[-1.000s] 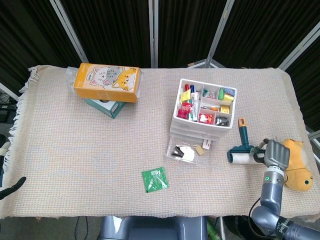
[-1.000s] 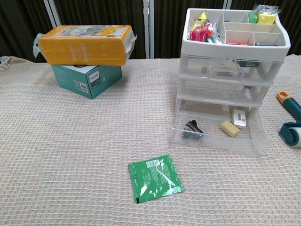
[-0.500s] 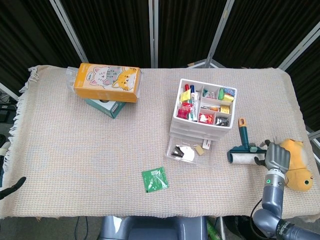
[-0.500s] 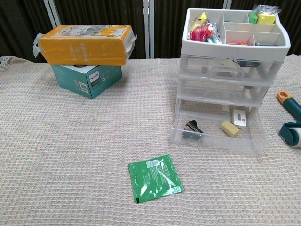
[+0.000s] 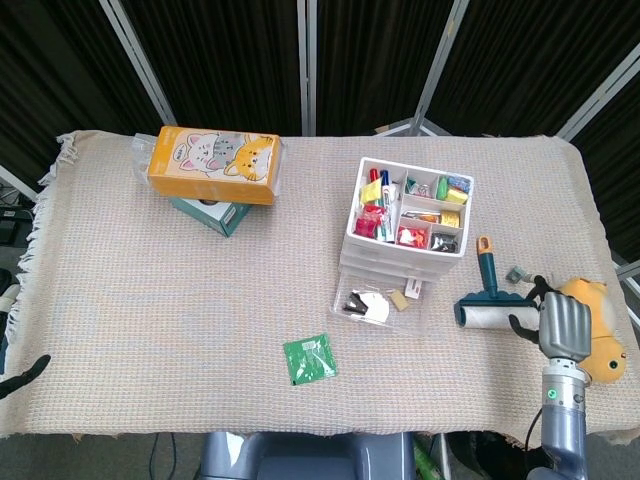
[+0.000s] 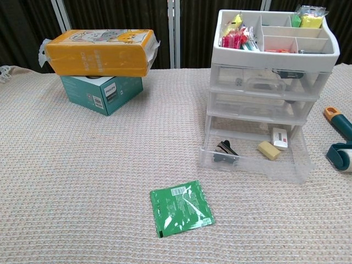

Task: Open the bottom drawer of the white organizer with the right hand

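Right hand [image 5: 566,328] farther from drawer [image 5: 382,303]

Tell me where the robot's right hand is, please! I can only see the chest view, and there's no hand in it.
Observer: The head view shows the right hand at the near right, just right of the lint roller and well away from the white organizer.
Operator: Is it holding anything?
Observer: Nothing that I can see. Its back faces the camera, so I cannot tell how its fingers lie.
Operator: Is something hiding next to it?
Observer: Yes, a yellow plush toy lies right beside the hand, outside your view.
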Controlling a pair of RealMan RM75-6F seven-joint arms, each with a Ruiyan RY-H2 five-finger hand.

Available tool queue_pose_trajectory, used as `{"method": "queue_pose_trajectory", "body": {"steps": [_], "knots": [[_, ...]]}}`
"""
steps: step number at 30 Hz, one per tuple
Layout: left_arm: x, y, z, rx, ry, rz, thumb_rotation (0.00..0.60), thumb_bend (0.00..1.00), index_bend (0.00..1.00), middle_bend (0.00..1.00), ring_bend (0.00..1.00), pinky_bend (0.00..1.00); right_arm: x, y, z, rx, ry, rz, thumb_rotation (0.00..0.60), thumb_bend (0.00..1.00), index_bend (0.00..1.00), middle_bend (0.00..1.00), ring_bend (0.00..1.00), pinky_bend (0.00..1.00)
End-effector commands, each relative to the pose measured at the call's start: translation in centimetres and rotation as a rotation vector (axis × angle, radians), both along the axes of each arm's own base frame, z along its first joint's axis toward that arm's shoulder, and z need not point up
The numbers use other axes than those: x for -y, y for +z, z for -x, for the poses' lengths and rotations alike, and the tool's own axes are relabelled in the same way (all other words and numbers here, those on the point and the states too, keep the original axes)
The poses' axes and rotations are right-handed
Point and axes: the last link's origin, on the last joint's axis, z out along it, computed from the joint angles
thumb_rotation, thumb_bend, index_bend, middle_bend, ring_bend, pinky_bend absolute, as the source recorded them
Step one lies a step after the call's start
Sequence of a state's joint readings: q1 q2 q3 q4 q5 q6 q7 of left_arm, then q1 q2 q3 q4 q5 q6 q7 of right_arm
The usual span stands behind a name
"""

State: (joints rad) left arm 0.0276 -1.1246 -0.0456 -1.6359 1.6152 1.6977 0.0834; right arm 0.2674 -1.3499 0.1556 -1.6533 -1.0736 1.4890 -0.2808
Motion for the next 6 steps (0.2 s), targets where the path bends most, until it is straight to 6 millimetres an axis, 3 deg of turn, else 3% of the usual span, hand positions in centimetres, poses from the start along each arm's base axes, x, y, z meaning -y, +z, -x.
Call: {"method": "queue_pose_trajectory", "body": {"steps": [1, 3, 6], "knots": [[0.03, -0.21, 0.29, -0.007, 0.015, 0.009, 0.600, 0.05, 0.00, 0.00, 0.00, 0.00, -2.37, 0.85, 0.79, -0.025, 0.096, -0.028, 0.600, 0.14, 0.25, 0.19, 0.12, 0.16], [0.05, -0.30, 0.47, -0.010, 0.026, 0.013, 0.600, 0.05, 0.00, 0.00, 0.00, 0.00, -2.78, 1.08, 1.15, -0.053, 0.115, -0.078, 0.600, 0.12, 0.15, 0.06, 0.01, 0.03], [0.02, -0.27, 0.62, -0.008, 0.034, 0.012, 0.600, 0.05, 0.00, 0.00, 0.00, 0.00, -3.36, 1.18, 1.12, -0.077, 0.133, -0.154, 0.600, 0.09, 0.01, 0.00, 0.00, 0.00]]}}
